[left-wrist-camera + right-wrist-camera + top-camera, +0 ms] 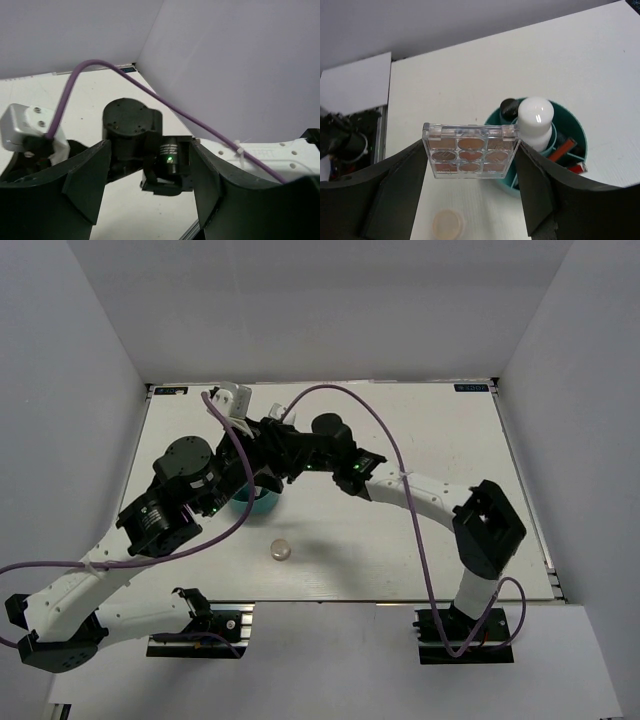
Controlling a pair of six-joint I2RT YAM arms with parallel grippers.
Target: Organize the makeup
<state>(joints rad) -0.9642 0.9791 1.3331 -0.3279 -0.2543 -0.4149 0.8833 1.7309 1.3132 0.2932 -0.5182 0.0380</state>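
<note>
A white table [450,440] fills the middle of the booth, its top matte and evenly lit, carrying only soft grey shadows. A thin dark strip [430,381] edges its far side. At twelve o'clock a plain pale back wall [320,310] rises from that edge. Matching panels close the sides: the left wall [60,440] at nine o'clock, the right wall [590,440] at three. A small blue label [168,390] sits in the far corner at eleven o'clock, a second blue label [472,388] at one o'clock. At six o'clock a white ledge [330,660] lies just past the table's near edge. The light is diffuse, faintly lilac on the walls.
</note>
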